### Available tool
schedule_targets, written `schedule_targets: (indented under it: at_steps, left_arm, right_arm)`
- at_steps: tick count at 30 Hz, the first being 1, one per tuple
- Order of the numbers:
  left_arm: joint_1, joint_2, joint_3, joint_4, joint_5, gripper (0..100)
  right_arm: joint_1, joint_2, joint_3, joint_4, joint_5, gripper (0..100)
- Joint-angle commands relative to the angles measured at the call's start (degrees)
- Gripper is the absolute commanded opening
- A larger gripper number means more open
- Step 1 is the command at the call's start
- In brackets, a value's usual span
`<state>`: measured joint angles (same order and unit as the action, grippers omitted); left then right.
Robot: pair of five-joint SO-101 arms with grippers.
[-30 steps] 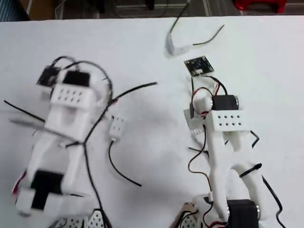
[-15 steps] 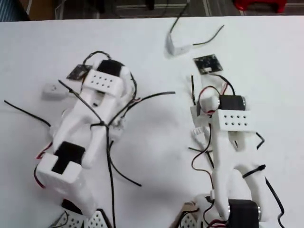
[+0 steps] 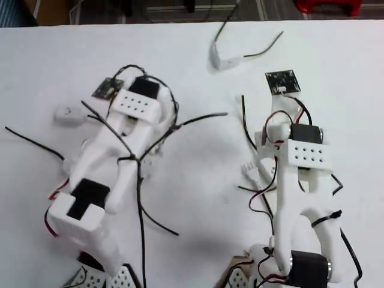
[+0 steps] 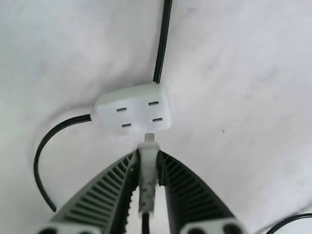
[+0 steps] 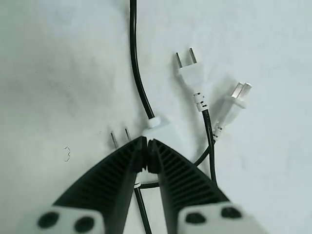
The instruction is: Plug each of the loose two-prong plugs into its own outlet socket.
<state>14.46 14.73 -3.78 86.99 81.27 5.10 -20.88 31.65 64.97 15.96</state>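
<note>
right wrist view: small faint mark (image 5: 67, 154) on table (image 5: 48, 58), near right hand (image 5: 146, 143)

The white bench (image 3: 198, 198) is strewn with white fittings and thin black cords. At the far middle lies a white fitting (image 3: 215, 57) with two black cords running off it, one toward the far edge and one to the right. Well to the left lies a small rounded white piece (image 3: 67, 113), and nearer than it a loose black cord (image 3: 33, 144). A curved cord (image 3: 157, 223) lies in the near middle. An outlet block (image 4: 134, 113) rests flat with four slots facing up and cords leaving two of its sides. On the right, two flat-prong plugs (image 5: 231, 106) lie side by side, each on its own cord.
</note>
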Motion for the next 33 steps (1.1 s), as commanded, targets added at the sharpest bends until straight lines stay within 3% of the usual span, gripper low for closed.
schedule_targets:
  at_steps: [1, 16, 33]
  left_arm:
    - [-2.59, -0.40, 1.85, -5.54, 0.70, 2]
    - [-5.93, -0.40, 4.66, -6.33, 0.97, 2]
    - [-2.95, -0.48, 6.15, -9.05, 0.70, 2]
  right_arm:
    - [0.48, -0.84, -0.35, -1.10, -0.26, 1.8]
    - [0.48, -0.84, -0.26, -1.10, -0.26, 1.8]
    - [0.48, -0.84, -0.26, -1.10, -0.26, 1.8]
